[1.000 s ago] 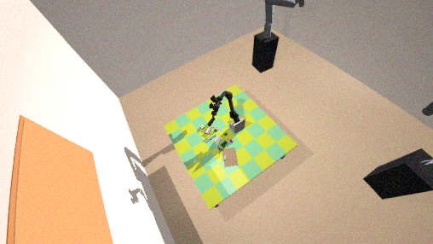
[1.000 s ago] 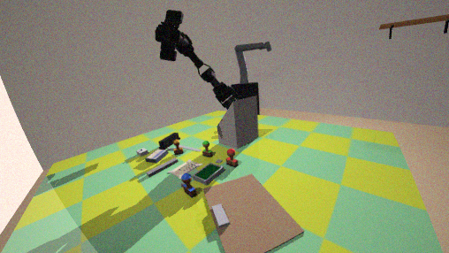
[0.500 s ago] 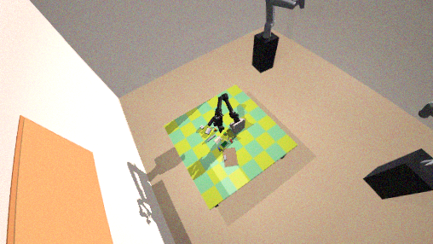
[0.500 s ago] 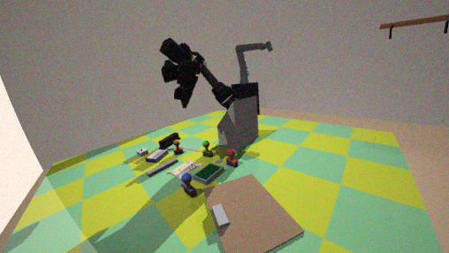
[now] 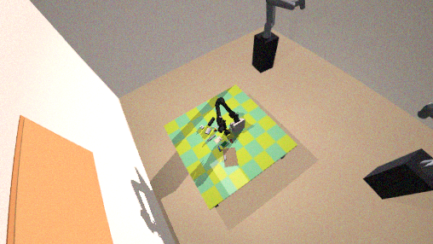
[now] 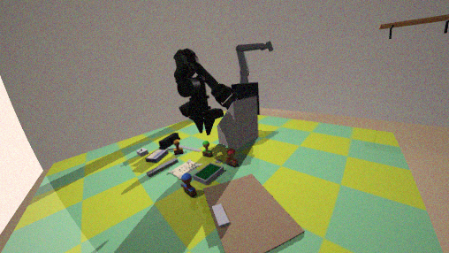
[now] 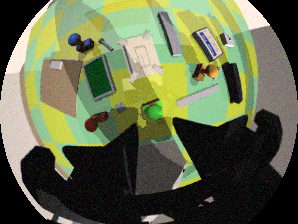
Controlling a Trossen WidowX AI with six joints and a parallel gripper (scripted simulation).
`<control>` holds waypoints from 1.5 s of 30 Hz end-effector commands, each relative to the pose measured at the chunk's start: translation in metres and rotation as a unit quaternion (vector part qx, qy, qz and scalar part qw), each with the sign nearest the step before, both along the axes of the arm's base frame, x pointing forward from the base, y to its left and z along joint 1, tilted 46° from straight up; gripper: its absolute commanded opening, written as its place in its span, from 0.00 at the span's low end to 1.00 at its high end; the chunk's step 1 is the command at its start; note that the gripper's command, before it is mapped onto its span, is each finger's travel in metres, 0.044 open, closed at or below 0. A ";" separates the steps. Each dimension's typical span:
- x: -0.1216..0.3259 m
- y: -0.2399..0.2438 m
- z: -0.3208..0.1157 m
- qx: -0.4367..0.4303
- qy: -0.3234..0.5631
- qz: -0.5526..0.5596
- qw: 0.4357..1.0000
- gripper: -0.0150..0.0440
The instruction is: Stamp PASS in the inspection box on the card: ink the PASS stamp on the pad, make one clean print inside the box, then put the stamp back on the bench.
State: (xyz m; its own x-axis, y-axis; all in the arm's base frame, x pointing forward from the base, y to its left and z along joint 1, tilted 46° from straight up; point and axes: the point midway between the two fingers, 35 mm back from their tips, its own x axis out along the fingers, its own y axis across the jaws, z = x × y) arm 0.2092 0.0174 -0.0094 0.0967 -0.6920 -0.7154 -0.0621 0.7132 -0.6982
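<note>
My gripper is partly open, with nothing between its fingers. It points down above the green-knobbed stamp, which stands upright. A red-knobbed stamp, a blue-knobbed stamp and an orange-knobbed stamp are also on the bench. Which one reads PASS cannot be told. The green ink pad lies beside the pale card. The card shows a faint box outline; no print can be made out in it.
A grey bar, a blue-labelled tray and a black block lie beyond the card. A pale strip lies near the orange-knobbed stamp. A brown board bears a white block.
</note>
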 end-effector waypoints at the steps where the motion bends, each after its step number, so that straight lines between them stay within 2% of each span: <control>1: -0.001 -0.004 -0.001 -0.008 0.007 0.002 1.000 0.63; 45: 0.005 -0.056 -0.048 -0.010 0.007 0.002 1.000 0.63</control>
